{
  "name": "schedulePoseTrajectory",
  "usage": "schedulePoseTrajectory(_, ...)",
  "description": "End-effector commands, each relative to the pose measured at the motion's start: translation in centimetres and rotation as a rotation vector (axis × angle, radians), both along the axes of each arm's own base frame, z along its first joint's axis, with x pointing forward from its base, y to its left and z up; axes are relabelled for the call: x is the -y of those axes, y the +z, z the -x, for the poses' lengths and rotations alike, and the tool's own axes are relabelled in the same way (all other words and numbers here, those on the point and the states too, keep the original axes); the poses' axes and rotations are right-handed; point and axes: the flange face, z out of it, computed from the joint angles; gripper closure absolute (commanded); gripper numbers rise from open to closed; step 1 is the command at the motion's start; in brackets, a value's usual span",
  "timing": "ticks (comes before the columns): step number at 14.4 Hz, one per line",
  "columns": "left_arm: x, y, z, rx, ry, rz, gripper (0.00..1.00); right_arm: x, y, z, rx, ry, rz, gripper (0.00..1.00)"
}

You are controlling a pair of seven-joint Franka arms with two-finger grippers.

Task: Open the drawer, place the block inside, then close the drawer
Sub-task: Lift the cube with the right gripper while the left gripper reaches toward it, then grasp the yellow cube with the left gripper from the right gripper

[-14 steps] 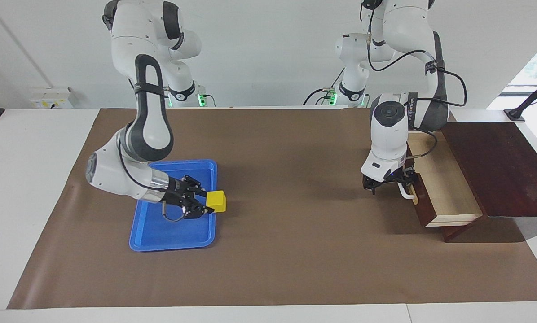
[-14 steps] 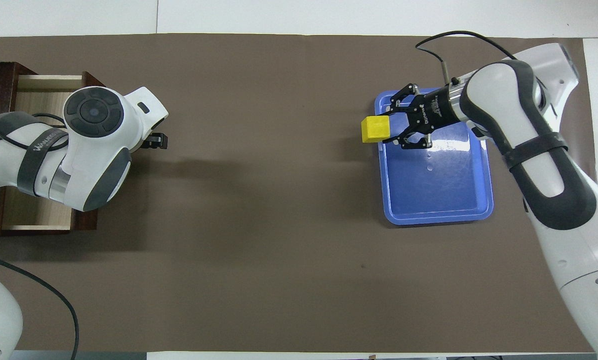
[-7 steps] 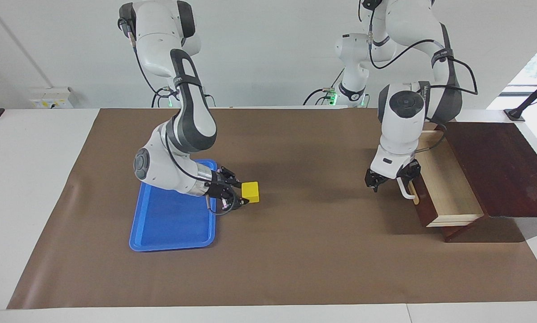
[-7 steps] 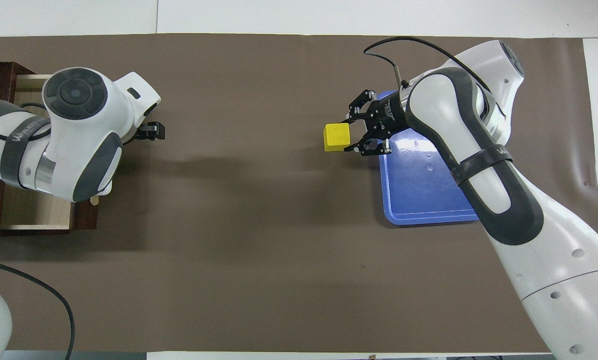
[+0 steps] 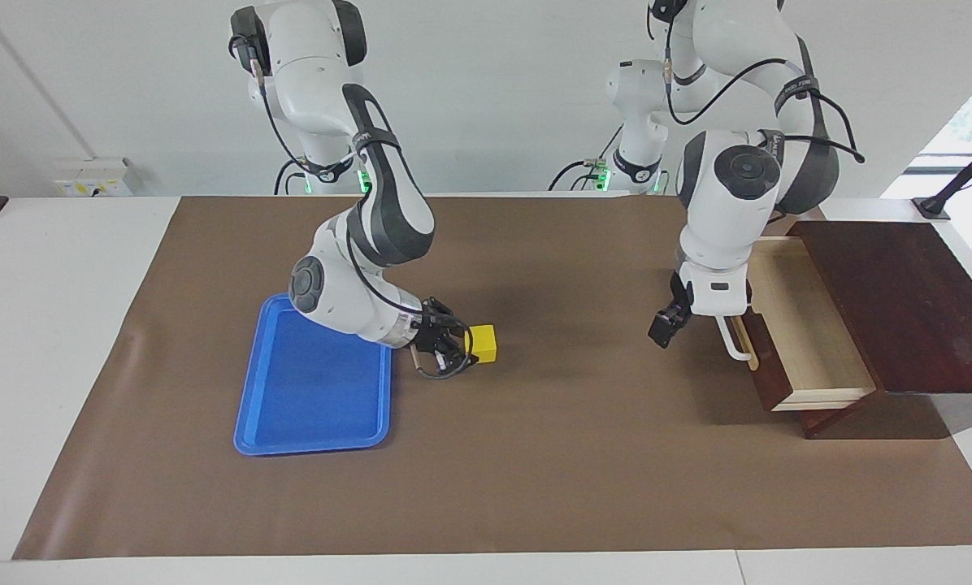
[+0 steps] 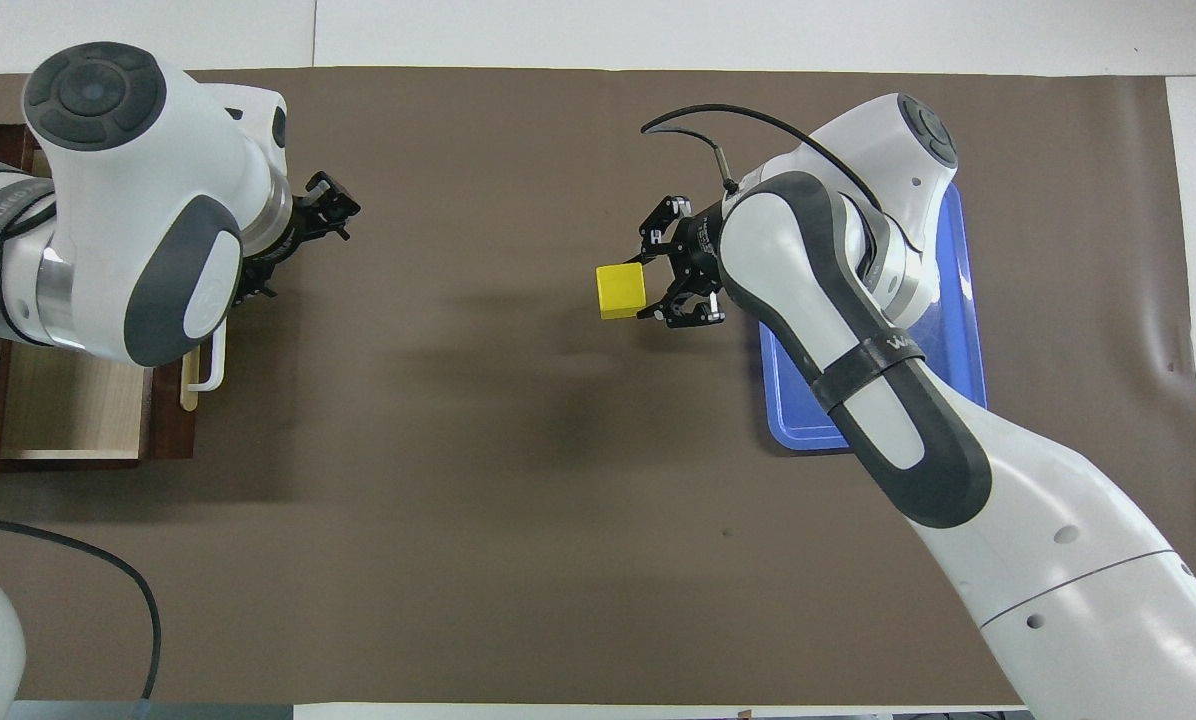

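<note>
The yellow block (image 5: 483,343) is held in my right gripper (image 5: 468,348), which is shut on it above the brown mat, just off the blue tray's edge toward the drawer. It also shows in the overhead view (image 6: 618,291), with the right gripper (image 6: 646,290) beside it. The drawer (image 5: 807,325) stands pulled out of the dark brown box (image 5: 900,301), its pale inside bare. Its white handle (image 5: 730,343) is free. My left gripper (image 5: 663,327) hangs over the mat beside the drawer front, apart from the handle; in the overhead view (image 6: 323,205) it is over the mat too.
The blue tray (image 5: 311,382) lies empty on the mat toward the right arm's end. My right arm's forearm covers part of the tray (image 6: 963,300) from above. The brown mat (image 5: 567,455) covers the table between tray and drawer.
My right gripper has carried the block off the tray and toward the drawer. My left gripper has risen and turned away from the drawer front. The drawer stays open.
</note>
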Motion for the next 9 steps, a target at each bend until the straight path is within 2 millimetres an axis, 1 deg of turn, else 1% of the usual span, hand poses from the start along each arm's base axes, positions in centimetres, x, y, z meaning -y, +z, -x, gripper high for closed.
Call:
schedulePoseTrajectory(1, 3.4, 0.3, 0.4, -0.008, 0.358, 0.079, 0.00, -2.3, 0.0, 0.3, -0.007, -0.003, 0.028, 1.00)
schedulePoseTrajectory(3, 5.3, 0.4, 0.8, 0.004, 0.604, 0.106, 0.00, -2.7, 0.2, 0.3, -0.005, 0.002, 0.029, 1.00)
schedulePoseTrajectory(4, 7.4, 0.0, 1.6, 0.000, 0.690, 0.103, 0.00, -2.7, 0.3, 0.3, -0.005, 0.005, 0.029, 1.00)
schedulePoseTrajectory(5, 10.4, -0.7, 2.6, -0.013, 0.697, 0.088, 0.00, -2.9, 0.3, 0.4, -0.010, -0.001, 0.029, 1.00)
schedulePoseTrajectory(6, 14.0, -1.8, 3.9, -0.037, 0.684, 0.061, 0.00, -3.0, 0.4, 0.4, -0.021, -0.020, 0.034, 1.00)
schedulePoseTrajectory(7, 15.7, -3.0, 4.3, -0.043, 0.748, 0.049, 0.00, -3.0, 0.4, 0.3, -0.028, -0.035, 0.038, 1.00)
schedulePoseTrajectory(8, 17.0, -4.7, 4.1, -0.038, 0.866, 0.028, 0.00, -3.1, 0.4, 0.4, -0.032, -0.040, 0.038, 1.00)
schedulePoseTrajectory(9, 18.1, -5.3, 4.2, -0.015, 0.911, 0.020, 0.00, -3.8, 0.3, 0.7, -0.034, -0.033, 0.038, 1.00)
